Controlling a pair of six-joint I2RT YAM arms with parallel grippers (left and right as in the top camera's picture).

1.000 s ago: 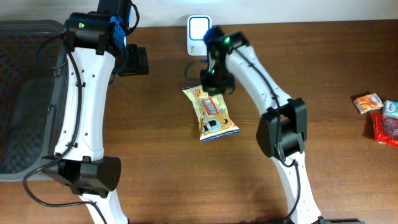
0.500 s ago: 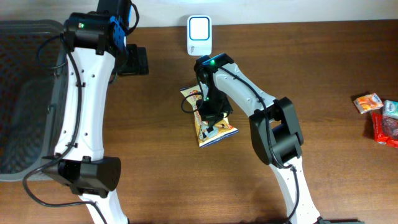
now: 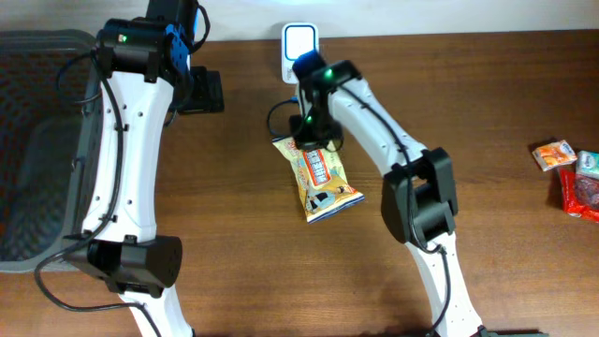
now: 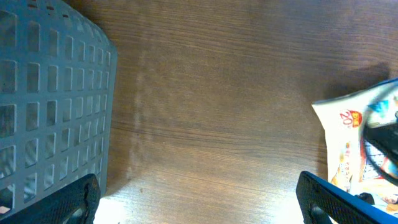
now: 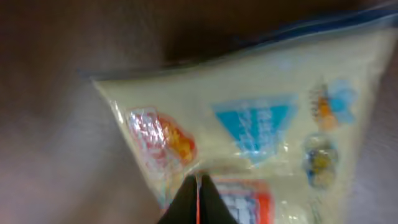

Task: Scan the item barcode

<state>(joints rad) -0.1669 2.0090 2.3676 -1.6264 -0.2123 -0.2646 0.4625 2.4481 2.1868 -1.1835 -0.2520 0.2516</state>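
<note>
Brown worktop (image 3: pixel 505 112), grey basket (image 3: pixel 37 140) at its left edge. Snack packet (image 3: pixel 323 178) lies flat mid-worktop, near the white scanner (image 3: pixel 299 42). My right gripper (image 5: pixel 199 202) is closed at the packet's top end; cannot tell if it pinches the film. My left gripper (image 4: pixel 199 205) hangs wide open, empty.

Mock shop checkout: scanner (image 3: pixel 299 51), basket (image 3: pixel 28 140), packaged snacks (image 3: pixel 552 154).

The snack packet (image 3: pixel 323 178) is pale yellow with an orange-red badge and a blue panel (print too blurred to read). Dark brown wood-grain table (image 3: pixel 243 215); grey basket (image 3: pixel 28 187) with a grid of square holes; white scanner (image 3: pixel 299 47), pale-blue face.
</note>
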